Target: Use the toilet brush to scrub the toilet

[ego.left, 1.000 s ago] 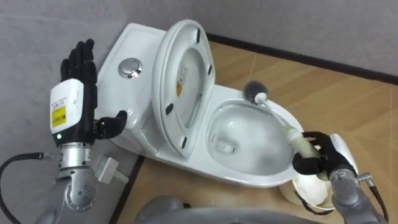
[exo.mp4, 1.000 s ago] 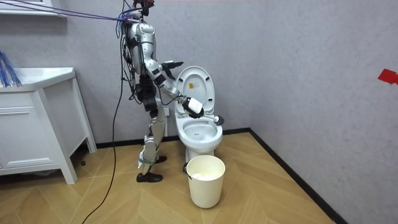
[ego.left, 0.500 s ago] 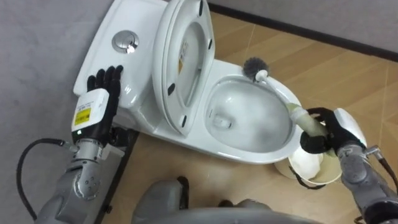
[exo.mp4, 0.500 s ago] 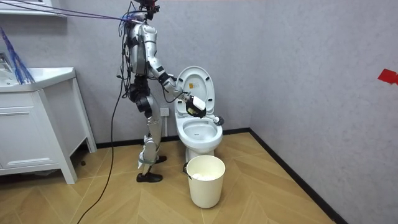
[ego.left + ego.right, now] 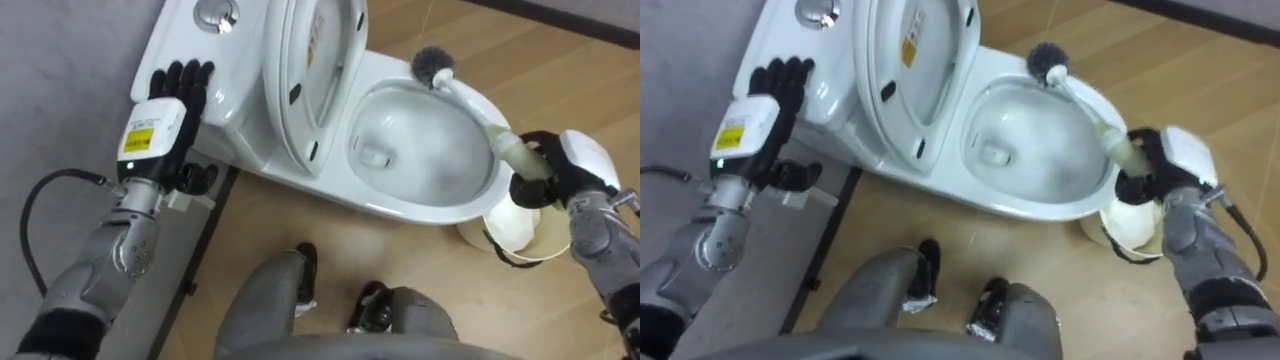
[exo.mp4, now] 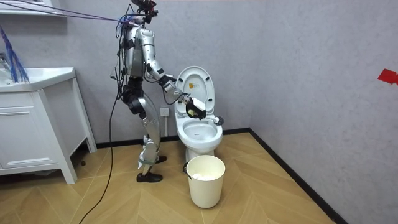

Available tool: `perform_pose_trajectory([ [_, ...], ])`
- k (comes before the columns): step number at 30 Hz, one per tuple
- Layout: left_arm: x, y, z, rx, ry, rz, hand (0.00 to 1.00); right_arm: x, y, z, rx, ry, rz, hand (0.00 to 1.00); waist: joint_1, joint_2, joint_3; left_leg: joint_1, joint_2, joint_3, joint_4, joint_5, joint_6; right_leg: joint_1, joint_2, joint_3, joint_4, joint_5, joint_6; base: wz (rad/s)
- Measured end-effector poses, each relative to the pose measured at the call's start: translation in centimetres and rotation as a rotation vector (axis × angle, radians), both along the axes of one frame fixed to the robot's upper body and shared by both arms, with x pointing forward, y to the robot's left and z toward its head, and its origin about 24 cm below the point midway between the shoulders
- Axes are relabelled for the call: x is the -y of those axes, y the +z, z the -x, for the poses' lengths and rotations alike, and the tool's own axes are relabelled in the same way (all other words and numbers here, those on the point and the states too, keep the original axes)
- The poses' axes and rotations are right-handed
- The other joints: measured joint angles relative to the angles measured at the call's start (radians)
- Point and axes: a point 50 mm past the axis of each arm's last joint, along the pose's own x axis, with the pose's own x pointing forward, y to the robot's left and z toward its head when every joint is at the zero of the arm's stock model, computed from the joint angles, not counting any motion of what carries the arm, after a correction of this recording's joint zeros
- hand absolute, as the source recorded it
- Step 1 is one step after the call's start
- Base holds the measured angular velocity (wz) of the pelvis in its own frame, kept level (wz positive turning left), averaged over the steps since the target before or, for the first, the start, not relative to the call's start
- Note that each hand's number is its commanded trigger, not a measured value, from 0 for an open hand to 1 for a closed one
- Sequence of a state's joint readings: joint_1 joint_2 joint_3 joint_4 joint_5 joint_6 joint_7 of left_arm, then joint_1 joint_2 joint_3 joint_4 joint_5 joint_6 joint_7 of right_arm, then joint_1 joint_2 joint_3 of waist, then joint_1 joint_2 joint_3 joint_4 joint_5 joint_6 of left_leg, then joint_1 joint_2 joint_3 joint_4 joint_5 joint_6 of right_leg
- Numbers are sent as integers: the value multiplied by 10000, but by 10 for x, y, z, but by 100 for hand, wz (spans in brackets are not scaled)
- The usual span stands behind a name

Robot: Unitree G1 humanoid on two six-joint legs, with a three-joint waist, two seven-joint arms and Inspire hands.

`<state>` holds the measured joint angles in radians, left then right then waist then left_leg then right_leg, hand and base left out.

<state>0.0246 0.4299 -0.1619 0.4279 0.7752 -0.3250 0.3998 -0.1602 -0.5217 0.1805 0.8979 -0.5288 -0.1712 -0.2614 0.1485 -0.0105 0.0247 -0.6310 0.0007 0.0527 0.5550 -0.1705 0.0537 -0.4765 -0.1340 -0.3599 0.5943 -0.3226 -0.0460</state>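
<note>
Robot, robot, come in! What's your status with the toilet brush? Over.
Right hand shut on brush, head at bowl's far rim. Left hand open by tank. Seat up.

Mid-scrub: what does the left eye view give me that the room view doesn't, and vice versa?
Left eye view: the round chrome flush button on the tank, the inside of the white ceramic toilet bowl, the grey brush head at the bowl's far rim, the right hand with fingers curled round the brush's pale handle, the left hand open by the tank. Room view: the white vanity cabinet at its left, and the robot standing beside the toilet. Both: the raised white toilet lid and the round cream waste bin.
</note>
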Motion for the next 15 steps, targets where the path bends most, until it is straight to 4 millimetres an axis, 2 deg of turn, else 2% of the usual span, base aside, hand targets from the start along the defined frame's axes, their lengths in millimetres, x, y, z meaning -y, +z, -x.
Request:
perform_pose_trajectory([
  [4,-3,4,-2,522,124,-65,0,-7,4,-5,410,177,182,100,-30,19,76,-323,34,12,49,77,-38,-346,28,-8,118,22,-75,0],
  [8,-4,3,0,728,266,-40,0,-19,7,1,763,572,114,100,-34,23,84,-432,25,27,38,108,-91,-507,35,31,163,-31,-144,-1],
  [10,-4,3,0,805,286,-67,0,-26,8,4,823,876,-15,100,-40,-73,82,-448,34,193,8,123,-112,-635,-12,124,297,-99,-175,0],
  [12,-7,2,2,846,414,-106,0,-40,9,10,638,1812,147,100,-35,-125,102,-445,45,276,29,118,-122,-669,2,181,332,-133,-204,-5],
  [15,-9,1,4,908,545,-95,0,-58,8,21,343,2802,80,100,1,-172,72,-473,77,407,5,102,-148,-824,-15,301,432,-174,-242,-9],
])
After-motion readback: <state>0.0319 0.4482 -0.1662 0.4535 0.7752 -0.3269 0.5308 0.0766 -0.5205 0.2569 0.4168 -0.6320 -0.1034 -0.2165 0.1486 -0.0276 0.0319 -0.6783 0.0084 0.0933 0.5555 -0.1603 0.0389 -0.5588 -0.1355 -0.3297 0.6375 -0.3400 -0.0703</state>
